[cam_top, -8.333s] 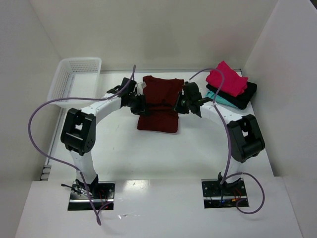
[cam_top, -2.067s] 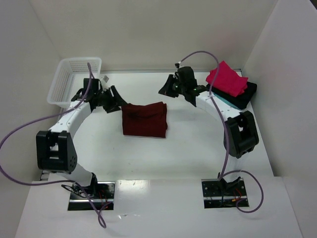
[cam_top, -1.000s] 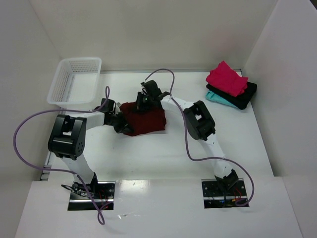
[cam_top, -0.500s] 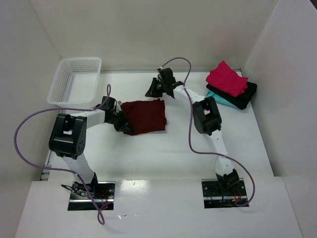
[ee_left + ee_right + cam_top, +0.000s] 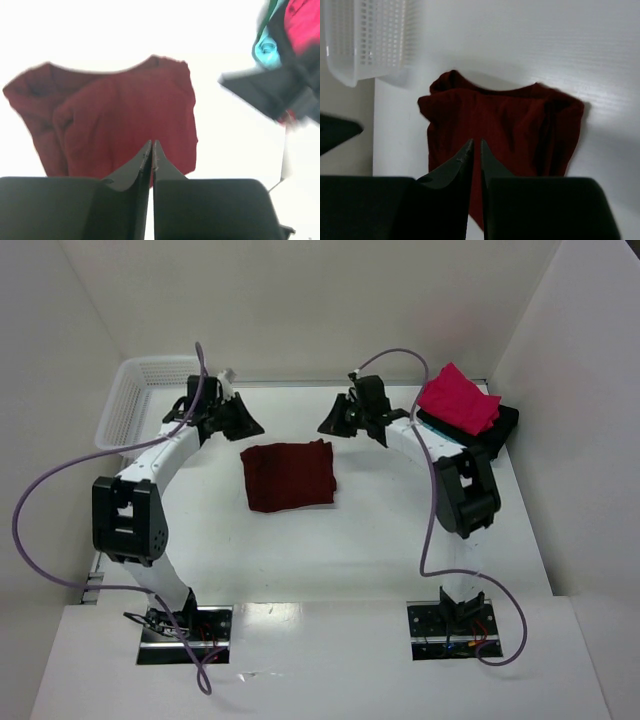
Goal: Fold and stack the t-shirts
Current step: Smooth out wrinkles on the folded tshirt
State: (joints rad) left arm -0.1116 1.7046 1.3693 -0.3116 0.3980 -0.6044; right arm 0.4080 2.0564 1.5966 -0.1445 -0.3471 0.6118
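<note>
Left claw (image 5: 245, 426) lifted off rumpled, folded maroon t-shirt (image 5: 288, 475).

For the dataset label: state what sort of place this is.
Probably a robotics lab test cell: white panels wall in a white table, two bolted-down arms, and folded t-shirts as props.

Maroon t-shirt (image 5: 288, 475) lies folded, apart from the stacked t-shirts (image 5: 460, 400)
</note>
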